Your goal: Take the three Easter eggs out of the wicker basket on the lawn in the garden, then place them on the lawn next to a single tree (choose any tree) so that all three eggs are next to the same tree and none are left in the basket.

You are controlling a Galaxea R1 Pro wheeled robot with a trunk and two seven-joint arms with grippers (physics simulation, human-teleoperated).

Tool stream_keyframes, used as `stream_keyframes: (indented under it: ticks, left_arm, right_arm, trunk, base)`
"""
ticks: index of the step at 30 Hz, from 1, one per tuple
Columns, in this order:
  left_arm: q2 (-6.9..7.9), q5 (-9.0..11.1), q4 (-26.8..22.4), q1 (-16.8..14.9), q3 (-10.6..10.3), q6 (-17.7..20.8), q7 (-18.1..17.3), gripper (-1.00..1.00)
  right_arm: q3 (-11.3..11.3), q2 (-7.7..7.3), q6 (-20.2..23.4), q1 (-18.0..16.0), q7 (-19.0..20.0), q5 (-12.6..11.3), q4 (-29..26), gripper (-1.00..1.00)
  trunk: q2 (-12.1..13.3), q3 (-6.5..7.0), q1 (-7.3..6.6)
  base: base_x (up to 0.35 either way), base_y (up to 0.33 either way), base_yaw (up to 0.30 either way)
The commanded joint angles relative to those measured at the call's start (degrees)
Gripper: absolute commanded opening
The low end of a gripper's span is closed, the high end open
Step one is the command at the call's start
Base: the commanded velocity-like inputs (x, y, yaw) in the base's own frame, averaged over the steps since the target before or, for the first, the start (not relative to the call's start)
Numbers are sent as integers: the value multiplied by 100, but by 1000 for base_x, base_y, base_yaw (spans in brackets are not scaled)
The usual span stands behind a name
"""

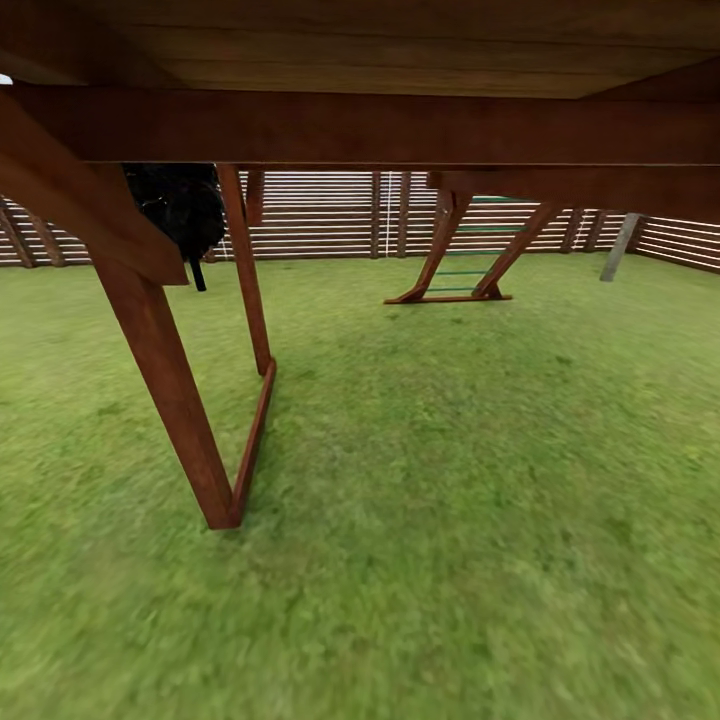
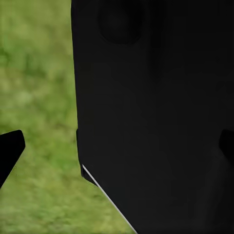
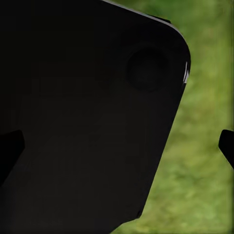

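The lawn [image 1: 450, 480] spreads as short green grass ahead of me, up to a slatted fence. The Easter eggs and the wicker basket are out of view. A pale grey leaning trunk [image 1: 620, 246] stands by the fence at the far right; I cannot tell whether it is the tree. In the left wrist view my left gripper [image 2: 117, 146] is open, its dark fingertips [image 2: 9, 151] wide apart, with my own black body panel and grass behind. My right gripper [image 3: 117, 146] is likewise open with nothing held, its fingertips [image 3: 227, 145] set at the frame's edges.
A red-brown wooden play structure [image 1: 170, 380] stands over me, its slanted legs and ground rail at near left and its beam overhead. A second A-frame with a green ladder [image 1: 462, 255] stands further off. A bushy black tree [image 1: 182, 208] shows behind the left leg. The brown fence [image 1: 320, 215] closes the back.
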Motion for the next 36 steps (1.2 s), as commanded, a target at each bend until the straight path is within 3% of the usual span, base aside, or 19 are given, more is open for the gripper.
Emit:
stream_keyframes:
  ticks: [1,2,3,5,9,11,13,16,17,24,31,36]
  left_arm:
    - [-4,8,-3,0,5,-7,7,100]
    - [-6,4,-7,0,3,-7,7,100]
    - [-70,-1,-129,-10,-7,15,-23,100]
    - [-104,-1,-337,-30,-9,65,-41,100]
    - [-122,3,-912,-139,-10,525,-51,100]
    - [-123,6,-1287,-364,-7,1371,-48,100]
    - [-123,7,-1513,-631,-8,1985,-44,100]
    - [-128,7,-1736,-1089,-5,2436,-44,100]
    - [-130,8,-1853,-1318,-3,2524,-47,100]
    - [-272,-8,-2129,-2380,-14,2631,-55,100]
    - [-381,-8,-2146,-3164,-19,2633,-46,100]
    - [-389,-1,-2164,-3452,-16,2623,-31,100]
  right_arm:
    - [-4,1,5,-3,9,-35,-10,100]
    - [-9,-3,11,-1,8,-33,-24,100]
    - [-7,-15,199,-33,8,26,-518,100]
    - [-5,-12,563,-54,-4,32,-894,100]
    - [-3,-10,1816,-219,-15,31,-1795,100]
    - [-3,-10,2577,-357,-22,31,-2392,100]
    - [-3,-7,2881,-464,-25,36,-2703,100]
    - [-3,-5,3056,-767,-31,32,-2875,100]
    - [-1,-6,3105,-1013,-32,24,-2860,100]
    - [-15,-25,3756,-1977,-22,5,-2742,100]
    - [-11,-46,3896,-2215,-18,34,-2809,100]
    - [-15,-33,3910,-2492,9,-8,-2835,100]
  trunk:
    - [-2,-4,0]
    - [-2,-4,0]
    - [-2,-4,0]
    - [-2,-4,0]
    - [-2,-4,0]
    - [-2,-4,0]
    - [-2,-4,0]
    - [-2,-4,0]
    - [-2,-4,0]
    - [-2,-4,0]
    - [-2,-4,0]
    - [-2,-4,0]
  base:
    - [3,0,0]
    - [2,0,0]
    - [0,0,0]
    - [0,0,0]
    - [0,0,0]
    - [0,0,0]
    - [0,0,0]
    - [0,0,0]
    - [0,0,0]
    - [0,0,0]
    - [0,0,0]
    - [0,0,0]
